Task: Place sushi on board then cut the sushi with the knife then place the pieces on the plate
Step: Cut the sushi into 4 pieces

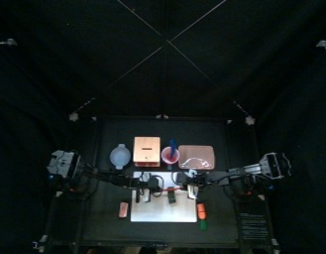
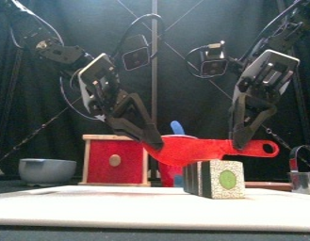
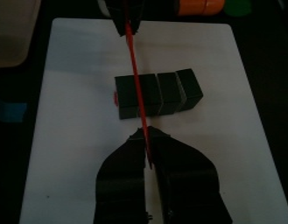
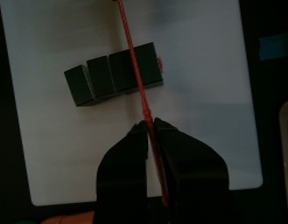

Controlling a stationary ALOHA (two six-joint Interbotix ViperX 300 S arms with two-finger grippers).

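Red knife (image 2: 260, 146) is held at both ends, lying level between the two arms. Left end effector (image 2: 147, 135): jaws closed on the blade end. Right end effector (image 2: 240, 136): jaws closed on the handle end, with the looped end of the handle sticking out past it.

Sushi roll (image 2: 215, 179): dark green blocks pressed together in one row, none separated. It lies on its side on the white board (image 3: 64, 131), about mid-board. The end facing the front is pale and speckled with a green centre.

Knife vs roll: in both wrist views the blade is seen edge-on as a thin red line crossing the row of blocks, nearer one end than the middle. In the front view the blade sits just above the top of the roll. Cannot tell whether they touch.

Board lies at the front of the bench (image 1: 112, 184). Behind it, along the back:
- blue-grey bowl (image 2: 48, 170), at the left
- wooden box (image 2: 116, 160), red drawer front facing forward
- blue utensil (image 2: 177, 127), standing in a red cup, behind the red knife
- pink tray (image 1: 196, 157), at the right, well apart from the roll
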